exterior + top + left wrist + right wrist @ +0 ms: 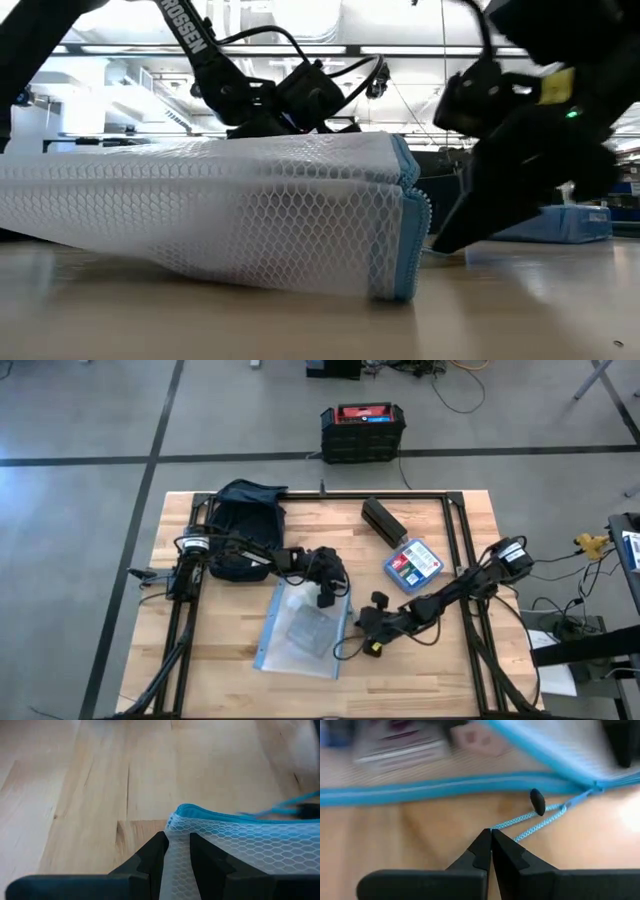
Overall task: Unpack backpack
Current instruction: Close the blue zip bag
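The dark navy backpack (245, 525) lies at the table's far left. A white mesh pouch (303, 628) with a blue zip edge lies in the table's middle and fills the low view (250, 215). My left gripper (177, 837) is shut on the pouch's far right corner (325, 595). My right gripper (491, 832) is at the pouch's right edge (368, 625), shut on the blue zip-pull cord (520, 820), which carries a black bead (537, 801). My left gripper pinches the mesh (176, 826) between its two fingers, just below the blue zip edge at a corner of the pouch. How many layers it holds I cannot tell. In the low view the pouch sits slanted, one blue-edged corner (395, 285) on the table. My right gripper pinches the looped end of the blue cord (496, 827) between its fingertips. The cord runs from the fingers past the black bead to the pouch's zip (592, 785). It lies close above the tabletop, fairly straight.
A blue box with a red label (413, 565) and a black oblong thing (383, 520) lie on the table's right half. A black crate with a red top (362, 430) stands on the floor beyond the far edge. Bare wood shows along the near edge.
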Controlling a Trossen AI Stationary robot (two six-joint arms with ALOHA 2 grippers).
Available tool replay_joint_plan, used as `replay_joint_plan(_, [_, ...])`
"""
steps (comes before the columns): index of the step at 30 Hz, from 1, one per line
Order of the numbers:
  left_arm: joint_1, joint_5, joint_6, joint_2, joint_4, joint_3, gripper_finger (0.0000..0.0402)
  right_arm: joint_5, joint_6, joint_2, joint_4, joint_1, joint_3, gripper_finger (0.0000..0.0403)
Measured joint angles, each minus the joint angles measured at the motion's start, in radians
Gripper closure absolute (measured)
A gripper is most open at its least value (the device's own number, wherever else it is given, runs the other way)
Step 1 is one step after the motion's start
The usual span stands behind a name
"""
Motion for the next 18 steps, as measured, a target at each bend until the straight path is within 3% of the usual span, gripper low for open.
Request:
replay_joint_plan(11, [0.039, 0.010, -0.006, 0.000, -0.044, -0.003, 0.0322, -0.089, 0.054, -0.014, -0.011, 0.191, 0.072, 0.0403])
replay_joint_plan(18, [0.069, 0.010, -0.006, -0.003, -0.098, -0.003, 0.0322, -0.105, 0.265, -0.012, -0.025, 0.339, 0.096, 0.0403])
